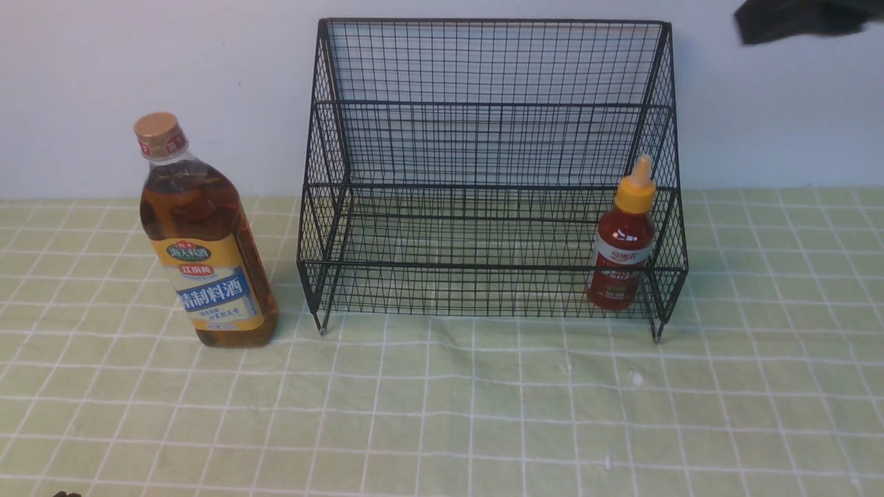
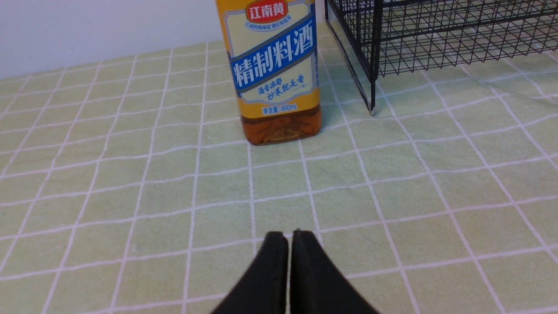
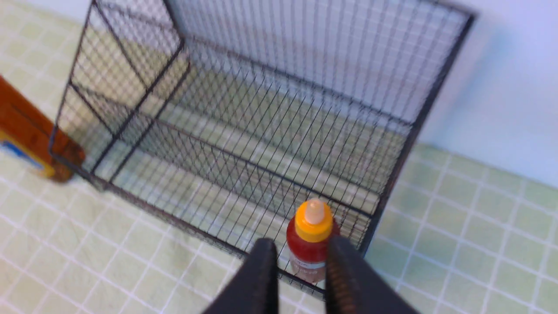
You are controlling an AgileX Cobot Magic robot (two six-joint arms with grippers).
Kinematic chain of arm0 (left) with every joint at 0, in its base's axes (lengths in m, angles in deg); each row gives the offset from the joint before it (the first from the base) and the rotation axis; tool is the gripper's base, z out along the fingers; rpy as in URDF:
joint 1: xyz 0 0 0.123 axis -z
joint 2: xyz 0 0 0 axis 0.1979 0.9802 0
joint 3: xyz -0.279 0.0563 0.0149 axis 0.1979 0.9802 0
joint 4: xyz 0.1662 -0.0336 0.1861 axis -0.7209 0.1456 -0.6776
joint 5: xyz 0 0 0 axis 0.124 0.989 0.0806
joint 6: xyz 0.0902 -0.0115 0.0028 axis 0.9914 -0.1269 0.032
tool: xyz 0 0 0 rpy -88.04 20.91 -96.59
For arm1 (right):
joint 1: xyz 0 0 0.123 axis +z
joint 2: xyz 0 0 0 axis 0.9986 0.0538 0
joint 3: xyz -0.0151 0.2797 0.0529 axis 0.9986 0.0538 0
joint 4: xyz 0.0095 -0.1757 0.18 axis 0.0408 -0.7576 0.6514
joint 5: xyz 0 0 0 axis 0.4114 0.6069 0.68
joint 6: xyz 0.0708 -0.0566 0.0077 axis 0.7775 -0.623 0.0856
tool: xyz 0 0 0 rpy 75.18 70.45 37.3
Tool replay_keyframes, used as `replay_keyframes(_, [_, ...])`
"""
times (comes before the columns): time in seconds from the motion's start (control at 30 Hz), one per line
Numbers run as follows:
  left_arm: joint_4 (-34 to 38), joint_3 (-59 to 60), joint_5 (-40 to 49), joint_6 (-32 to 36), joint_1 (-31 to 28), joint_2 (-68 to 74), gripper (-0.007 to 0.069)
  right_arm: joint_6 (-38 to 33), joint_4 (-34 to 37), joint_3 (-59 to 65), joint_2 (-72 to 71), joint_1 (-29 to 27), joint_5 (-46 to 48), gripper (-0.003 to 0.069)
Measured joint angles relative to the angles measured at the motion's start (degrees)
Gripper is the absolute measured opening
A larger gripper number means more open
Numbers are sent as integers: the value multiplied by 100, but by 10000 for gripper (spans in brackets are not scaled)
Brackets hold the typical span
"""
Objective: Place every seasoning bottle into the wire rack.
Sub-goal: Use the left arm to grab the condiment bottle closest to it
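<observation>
The worktop (image 1: 442, 414), spread with a pale green checked cloth, carries everything. On it, against the white wall, stands the large black wire-mesh two-tier rack (image 1: 483, 103). At the rack's nine o'clock, just beside its side mesh but outside it, the tall clear bottle of amber liquid with a tan cap and yellow-blue label (image 1: 207, 269) stands upright on the cloth. The small red sauce bottle with a yellow nozzle cap (image 1: 621, 255) is already upright on the lower tier, in the rack's four o'clock corner, close to the side mesh.

The tall bottle looks like the risk. It is smooth and high, so a low or off-centre grip could tip it. It also stands so near the rack that a sideways swing might strike the mesh and shove the rack. A jolt like that could topple the small red bottle, and a shallow lift could catch the front rail.

The left arm sits low over the cloth. The left fingers (image 2: 272, 266) are pressed together on nothing and aim at the tall bottle's base at their twelve o'clock, well short of it. They would have to part first. The right arm is high, a dark shape at one o'clock in the front view. The right fingers (image 3: 261, 270) stand apart, hold nothing, and hang above the red bottle.
</observation>
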Motion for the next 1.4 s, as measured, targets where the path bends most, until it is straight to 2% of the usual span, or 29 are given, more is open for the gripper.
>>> replay_keyframes(0.13, [0,0,0,0,0,0,-6,330,-35,713,-1159,0,-496,1])
replay_keyframes(0.47, [0,0,0,0,0,0,-6,406,12,4422,-4555,0,-2829,-13])
replay_keyframes(0.67, [0,0,0,0,0,0,-6,400,256,5834,-6032,0,-4084,-13])
replay_keyframes(0.9, [0,0,0,0,0,0,-6,276,129,6618,-7027,0,-4200,-13])
replay_keyframes(1.07, [0,0,0,0,0,0,-6,21,-712,7120,-7221,0,-4247,-13])
replay_keyframes(1.17, [0,0,0,0,0,0,-6,16,-959,7386,-7268,-54,-4247,-15])
replay_keyframes(1.4, [0,0,0,0,0,0,-6,5,-1045,8763,-7350,-999,-4333,-15])
